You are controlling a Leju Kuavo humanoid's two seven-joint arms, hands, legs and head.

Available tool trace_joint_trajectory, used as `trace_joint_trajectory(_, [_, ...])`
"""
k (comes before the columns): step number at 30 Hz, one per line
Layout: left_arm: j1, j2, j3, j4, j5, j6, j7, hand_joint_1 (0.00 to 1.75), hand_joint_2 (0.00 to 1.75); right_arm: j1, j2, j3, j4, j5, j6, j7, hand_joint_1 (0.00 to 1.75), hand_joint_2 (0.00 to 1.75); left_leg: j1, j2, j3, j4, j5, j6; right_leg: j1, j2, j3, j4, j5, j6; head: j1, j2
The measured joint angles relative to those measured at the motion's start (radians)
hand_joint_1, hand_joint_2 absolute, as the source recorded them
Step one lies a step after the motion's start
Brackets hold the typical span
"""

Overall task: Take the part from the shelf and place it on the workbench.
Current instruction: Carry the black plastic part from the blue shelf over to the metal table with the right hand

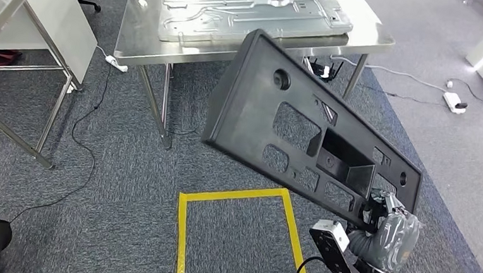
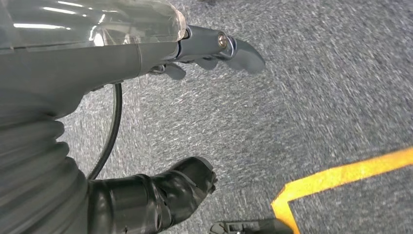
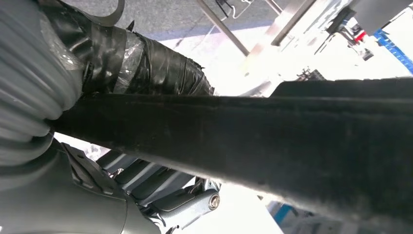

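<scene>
Black plastic, long and full of cut-outs, the part [image 1: 303, 124] hangs tilted in mid-air in the head view, its lower end gripped by the right hand [image 1: 390, 231] at the bottom right and its upper end reaching toward the steel workbench [image 1: 134, 41], where a pressed metal sheet [image 1: 253, 14] already lies. Between robot and bench the grey carpet carries a yellow tape square [image 1: 238, 196]. I judge this the carrying step: the part is off the shelf and not yet set down. In the left wrist view the left hand [image 2: 195, 63] hangs over the carpet holding nothing, thumb and fingers apart, near a tape corner [image 2: 292, 195]. In the right wrist view the part's dark edge [image 3: 272, 131] runs across the frame with the taped thumb [image 3: 146, 66] over one face and fingers [image 3: 165, 185] under the other, clamping it. Next comes closing on the bench, then levelling the part and lowering it onto bare steel beside the sheet; held at one end, it may swing or sag.
</scene>
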Motion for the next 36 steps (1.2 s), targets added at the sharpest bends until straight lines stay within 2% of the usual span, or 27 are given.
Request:
trace_joint_trajectory(2, [-0.001, 0.001, 0.0, 0.0, 0.0, 0.0, 0.0, 0.0, 1.75, -0.001, 0.0, 0.0, -0.001, -0.001, 0.0, 0.001, 1.75, 1.75, 0.001, 0.0, -0.015, 0.042, -0.027, -0.006, -0.003, 0.001, 0.009, -0.008, -0.001, -0.016, -0.002, 0.0])
trace_joint_trajectory(3, [-0.001, 0.001, 0.0, 0.0, -0.001, 0.0, 0.0, 0.0, 1.75, -0.001, 0.0, 0.0, -0.001, -0.002, 0.0, 0.0, 1.75, 1.75, 0.002, 0.0, -0.04, 0.094, -0.053, -0.007, -0.003, 0.001, 0.013, -0.01, -0.003, -0.023, -0.003, 0.0])
trace_joint_trajectory(5, [0.0, 0.001, 0.0, 0.0, -0.001, 0.0, 0.0, 0.0, 1.75, -0.001, 0.0, 0.0, -0.001, -0.003, 0.0, 0.0, 1.75, 1.75, 0.001, -0.001, -0.116, 0.233, -0.106, -0.007, 0.003, 0.002, 0.017, -0.01, -0.008, -0.032, -0.004, 0.0])
trace_joint_trajectory(6, [0.001, 0.001, 0.0, 0.0, -0.001, 0.0, 0.0, 0.0, 1.75, -0.001, 0.0, 0.0, -0.001, -0.003, 0.0, 0.0, 1.75, 1.75, 0.0, -0.001, -0.146, 0.281, -0.114, -0.006, 0.006, 0.003, 0.02, -0.009, -0.011, -0.036, -0.004, 0.0])
trace_joint_trajectory(7, [0.003, 0.001, 0.0, 0.0, -0.001, 0.0, 0.0, 0.0, 1.75, 0.0, 0.0, 0.0, -0.001, -0.004, 0.0, 0.0, 1.75, 1.75, 0.0, -0.001, -0.16, 0.293, -0.102, -0.004, 0.009, 0.005, 0.023, -0.008, -0.013, -0.038, -0.004, 0.0])
trace_joint_trajectory(8, [0.004, 0.002, 0.0, 0.0, -0.001, 0.0, 0.0, 0.0, 1.75, 0.0, 0.0, 0.0, -0.001, -0.005, 0.001, 0.0, 1.75, 1.75, -0.001, -0.001, -0.154, 0.265, -0.071, 0.0, 0.012, 0.008, 0.028, -0.008, -0.016, -0.038, -0.004, 0.0])
trace_joint_trajectory(10, [0.005, 0.004, 0.0, 0.0, -0.001, 0.0, 0.0, 0.0, 1.75, 0.0, 0.0, 0.0, 0.0, -0.006, 0.001, 0.0, 1.75, 1.75, -0.006, -0.004, -0.103, 0.137, 0.009, 0.015, 0.016, 0.013, 0.039, -0.008, -0.025, -0.036, -0.003, 0.0])
trace_joint_trajectory(11, [0.005, 0.005, 0.001, 0.0, -0.001, 0.0, 0.0, 0.0, 1.75, -0.001, 0.0, 0.0, 0.0, -0.006, 0.001, 0.0, 1.75, 1.75, -0.009, -0.005, -0.079, 0.078, 0.032, 0.021, 0.018, 0.014, 0.041, -0.006, -0.029, -0.032, -0.003, 0.0])
trace_joint_trajectory(12, [0.005, 0.006, 0.001, 0.0, -0.001, 0.0, 0.0, 0.0, 1.75, -0.001, 0.0, 0.0, 0.0, -0.007, 0.001, 0.0, 1.75, 1.75, -0.013, -0.006, -0.064, 0.039, 0.042, 0.026, 0.018, 0.014, 0.041, -0.005, -0.033, -0.028, -0.003, 0.0])
trace_joint_trajectory(14, [0.003, 0.006, 0.001, 0.0, -0.001, -0.001, -0.001, 0.0, 1.75, -0.001, 0.0, 0.001, 0.0, -0.007, 0.001, 0.0, 1.75, 1.75, -0.018, -0.007, -0.056, 0.017, 0.039, 0.031, 0.017, 0.015, 0.04, -0.006, -0.035, -0.016, -0.003, 0.0])
trace_joint_trajectory(16, [0.003, 0.004, 0.001, 0.0, -0.001, -0.001, -0.001, 0.0, 1.75, 0.0, 0.0, 0.001, -0.001, -0.007, 0.001, 0.0, 1.75, 1.75, -0.013, -0.006, -0.045, 0.004, 0.042, 0.038, 0.015, 0.013, 0.043, -0.003, -0.042, -0.006, -0.002, 0.0])
trace_joint_trajectory(17, [0.004, 0.003, 0.001, 0.0, -0.001, -0.001, -0.002, 0.0, 1.75, -0.001, -0.001, 0.001, -0.002, -0.007, 0.0, 0.0, 1.75, 1.75, -0.009, -0.004, -0.037, -0.005, 0.043, 0.043, 0.015, 0.011, 0.035, 0.02, -0.056, -0.001, -0.001, 0.0])
trace_joint_trajectory(18, [0.005, 0.002, 0.002, 0.0, -0.001, -0.001, -0.002, 0.0, 1.75, -0.001, -0.001, 0.001, -0.002, -0.007, 0.0, 0.0, 1.75, 1.75, -0.005, -0.003, -0.029, -0.011, 0.043, 0.047, 0.013, 0.01, 0.017, 0.063, -0.078, 0.004, 0.0, 0.0])
trace_joint_trajectory(20, [0.003, 0.003, 0.002, 0.0, -0.001, -0.001, -0.002, 0.0, 1.75, -0.001, -0.001, 0.001, -0.002, -0.007, 0.0, 0.0, 1.75, 1.75, -0.005, -0.003, -0.022, -0.014, 0.038, 0.051, 0.005, 0.008, -0.055, 0.194, -0.132, 0.014, 0.002, 0.0])
trace_joint_trajectory(21, [0.003, 0.003, 0.003, 0.0, -0.001, -0.001, -0.002, 0.0, 1.75, 0.0, -0.001, 0.001, -0.001, -0.007, 0.0, 0.0, 1.75, 1.75, -0.005, -0.003, -0.019, -0.014, 0.034, 0.051, 0.0, 0.008, -0.089, 0.247, -0.144, 0.019, 0.002, 0.0])
trace_joint_trajectory(22, [0.003, 0.003, 0.003, 0.0, -0.001, -0.001, -0.002, 0.0, 1.75, 0.0, -0.002, 0.001, -0.001, -0.007, 0.001, 0.0, 1.75, 1.75, -0.004, -0.003, -0.013, -0.014, 0.029, 0.049, -0.004, 0.007, -0.11, 0.27, -0.137, 0.023, 0.002, 0.0])
trace_joint_trajectory(23, [0.004, 0.002, 0.004, 0.0, -0.001, -0.001, -0.002, 0.0, 1.75, 0.001, -0.002, 0.001, -0.001, -0.007, 0.001, 0.0, 1.75, 1.75, -0.003, -0.003, -0.005, -0.014, 0.023, 0.046, -0.007, 0.005, -0.109, 0.248, -0.106, 0.025, 0.002, 0.0])
trace_joint_trajectory(25, [0.006, 0.001, 0.005, 0.0, -0.001, -0.001, -0.002, 0.0, 1.75, 0.001, -0.002, 0.001, 0.0, -0.007, 0.001, 0.0, 1.75, 1.75, -0.001, -0.003, 0.013, -0.013, 0.009, 0.036, -0.011, 0.0, -0.062, 0.126, -0.017, 0.026, 0.002, 0.0])
trace_joint_trajectory(26, [0.006, 0.001, 0.006, 0.0, -0.001, 0.0, -0.002, 0.0, 1.75, 0.0, -0.002, 0.001, 0.0, -0.008, 0.001, 0.0, 1.75, 1.75, -0.002, -0.004, 0.02, -0.012, 0.001, 0.03, -0.009, -0.002, -0.036, 0.063, 0.012, 0.024, 0.002, 0.0])
trace_joint_trajectory(27, [0.005, 0.0, 0.006, 0.0, -0.001, 0.0, -0.002, 0.0, 1.75, 0.0, -0.002, 0.001, 0.0, -0.008, 0.001, -0.001, 1.75, 1.75, -0.003, -0.004, 0.023, -0.011, -0.004, 0.024, -0.006, -0.004, -0.019, 0.024, 0.023, 0.02, 0.002, 0.0])
trace_joint_trajectory(29, [0.002, 0.0, 0.008, 0.0, -0.001, 0.0, -0.002, 0.0, 1.75, 0.0, -0.002, 0.001, 0.0, -0.009, 0.001, -0.001, 1.75, 1.75, -0.005, -0.003, 0.024, -0.012, -0.009, 0.013, 0.001, -0.003, -0.011, 0.001, 0.016, 0.009, 0.0, 0.0])
trace_joint_trajectory(31, [0.0, 0.0, 0.009, 0.0, -0.001, 0.0, -0.003, 0.0, 1.75, 0.001, -0.002, 0.001, -0.001, -0.009, 0.001, -0.001, 1.75, 1.75, -0.004, -0.001, 0.027, -0.011, -0.017, 0.002, -0.002, 0.001, -0.004, -0.007, 0.011, -0.004, -0.001, 0.0])
trace_joint_trajectory(32, [-0.001, 0.0, 0.009, 0.0, -0.001, 0.0, -0.004, 0.0, 1.75, 0.0, -0.002, 0.001, -0.002, -0.01, 0.001, -0.001, 1.75, 1.75, -0.003, -0.001, 0.021, 0.009, -0.029, -0.002, -0.003, 0.001, 0.003, -0.012, 0.01, -0.011, -0.003, 0.0])
trace_joint_trajectory(33, [-0.002, 0.0, 0.01, 0.0, -0.001, 0.0, -0.004, 0.0, 1.75, -0.001, -0.002, 0.001, -0.002, -0.01, 0.001, -0.002, 1.75, 1.75, -0.002, -0.001, 0.004, 0.048, -0.048, -0.004, -0.005, 0.0, 0.012, -0.018, 0.007, -0.019, -0.004, 0.0])
trace_joint_trajectory(34, [-0.002, 0.0, 0.01, 0.0, -0.002, 0.0, -0.004, 0.0, 1.75, -0.002, -0.002, 0.002, -0.002, -0.01, 0.001, -0.002, 1.75, 1.75, -0.002, -0.002, -0.029, 0.111, -0.074, -0.005, -0.004, -0.001, 0.018, -0.019, 0.003, -0.025, -0.006, 0.0])
trace_joint_trajectory(36, [-0.001, 0.0, 0.011, 0.0, -0.003, 0.0, -0.003, 0.0, 1.75, -0.003, -0.002, 0.006, -0.001, -0.009, 0.003, -0.004, 1.75, 1.75, -0.002, -0.002, -0.113, 0.246, -0.114, -0.006, 0.001, -0.001, 0.027, -0.018, -0.006, -0.033, -0.007, 0.0])
